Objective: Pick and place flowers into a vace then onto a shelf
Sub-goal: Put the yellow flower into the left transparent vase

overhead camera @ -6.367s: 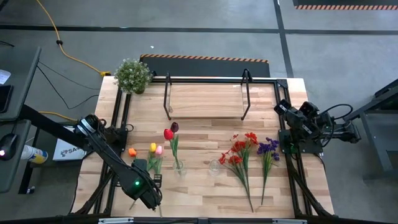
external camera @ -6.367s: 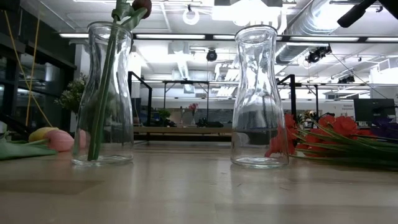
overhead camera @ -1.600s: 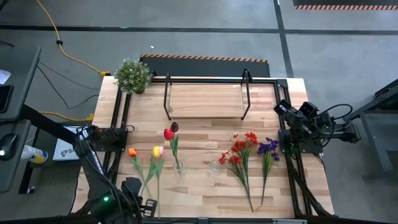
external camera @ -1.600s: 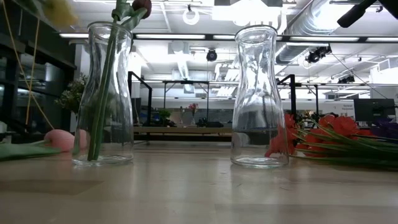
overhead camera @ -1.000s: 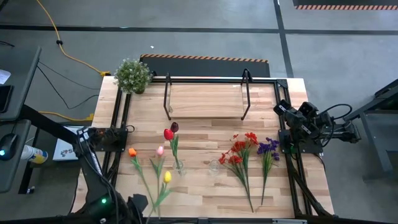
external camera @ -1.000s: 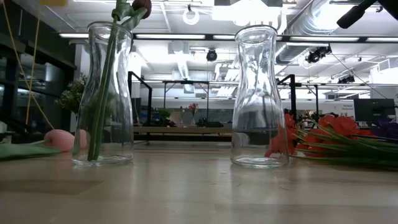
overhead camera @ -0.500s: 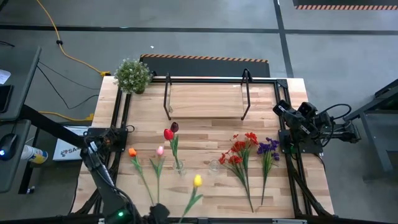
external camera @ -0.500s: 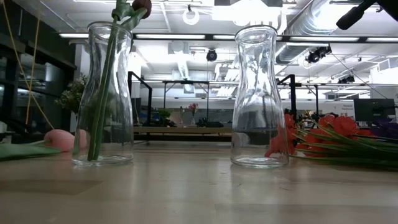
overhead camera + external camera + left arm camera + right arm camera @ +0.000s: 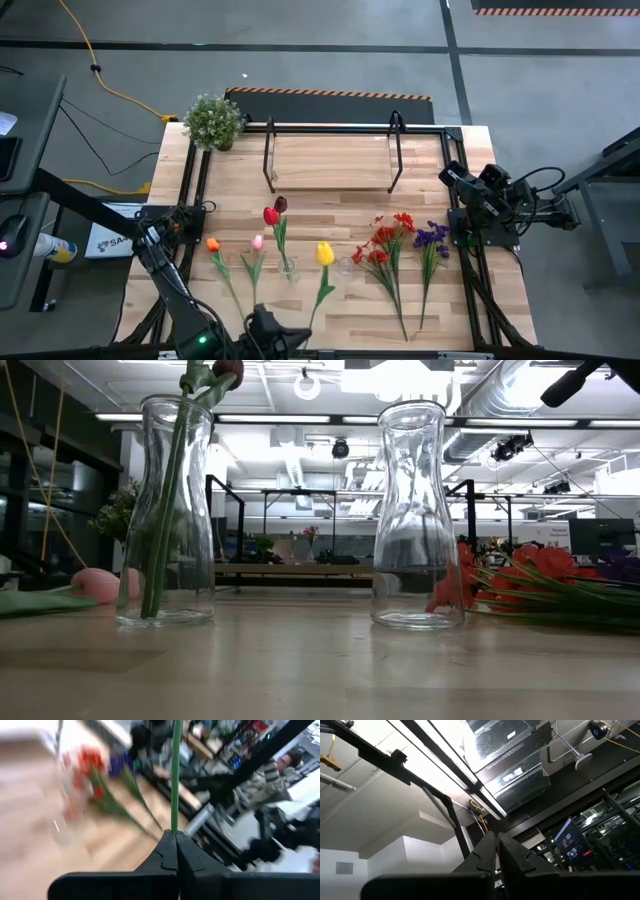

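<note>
A yellow tulip [image 9: 325,253] on a long green stem hangs over the table between two clear glass vases, with my left gripper [image 9: 298,332] shut on it near the table's near edge. The left vase [image 9: 287,268] holds a red and a maroon tulip. The right vase [image 9: 345,268] is empty. An orange tulip [image 9: 212,243] and a pink tulip [image 9: 257,242] lie flat on the table at the left. Red sprays [image 9: 385,245] and purple sprays [image 9: 432,238] lie at the right. The shelf [image 9: 330,160] stands at the far side. My right gripper [image 9: 450,176] is shut, at the right edge, pointing up. My left gripper pinches the yellow tulip's green stem [image 9: 175,820] near its lower end between its two fingertips [image 9: 169,845]. It comes from the table's near side, roughly level. The stem runs on from the fingertips toward the far side, with the blossom clear of the table.
A bushy green potted plant [image 9: 213,120] stands at the far left corner. Black frame rails run along the table's left side [image 9: 190,190] and right side [image 9: 470,260]. The low view shows both vases [image 9: 165,510] [image 9: 418,515] upright, with the pink tulip [image 9: 95,585] beside the left one.
My left gripper has gone along the near edge toward the table's right and has rolled and turned. The yellow tulip has swung with it from above the lying tulips to between the two vases, its blossom now pointing toward the far side.
</note>
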### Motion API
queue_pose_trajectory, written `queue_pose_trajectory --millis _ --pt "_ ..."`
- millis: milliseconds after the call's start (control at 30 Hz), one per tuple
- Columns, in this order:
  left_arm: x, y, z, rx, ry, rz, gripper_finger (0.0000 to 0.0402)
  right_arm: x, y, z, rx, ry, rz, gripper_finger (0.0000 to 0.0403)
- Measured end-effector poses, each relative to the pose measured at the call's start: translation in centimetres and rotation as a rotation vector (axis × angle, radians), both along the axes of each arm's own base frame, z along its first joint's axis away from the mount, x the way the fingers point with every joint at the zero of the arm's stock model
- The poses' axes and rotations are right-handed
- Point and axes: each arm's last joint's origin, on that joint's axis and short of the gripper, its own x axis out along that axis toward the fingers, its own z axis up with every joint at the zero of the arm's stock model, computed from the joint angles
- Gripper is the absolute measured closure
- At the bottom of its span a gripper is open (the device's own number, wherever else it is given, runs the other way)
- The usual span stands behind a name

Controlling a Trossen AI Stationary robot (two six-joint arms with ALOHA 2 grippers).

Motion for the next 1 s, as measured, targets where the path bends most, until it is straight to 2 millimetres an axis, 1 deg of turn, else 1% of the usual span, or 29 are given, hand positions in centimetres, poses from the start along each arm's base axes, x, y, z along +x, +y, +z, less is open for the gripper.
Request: queue_pose_trajectory --millis 200,367,467,600,700,1000 --pt "-0.4 0.5 0.2 0.307 -0.010 0.074 0.0382 0.0 0.0 0.0 0.001 -0.003 -0.001 0.0391" --pt "-2.0 0.8 -0.2 0.500 -0.009 0.123 0.0382 0.0 0.0 0.0 0.001 -0.003 -0.002 0.0391" --pt "-2.5 1.1 -0.3 0.596 -0.018 0.151 0.0382 0.0 0.0 0.0 0.001 -0.003 -0.001 0.0391" --pt "-2.7 1.6 -0.4 0.675 0.008 0.152 0.0382 0.0 0.0 0.0 0.000 -0.004 -0.003 0.0391" --pt "-2.5 2.2 -0.5 0.725 0.040 0.155 0.0382 0.0 0.0 0.0 0.002 -0.003 -0.004 0.0391" --pt "-1.8 4.8 -0.8 0.869 0.146 0.172 0.0382 0.0 0.0 0.0 0.008 -0.004 -0.006 0.0391"
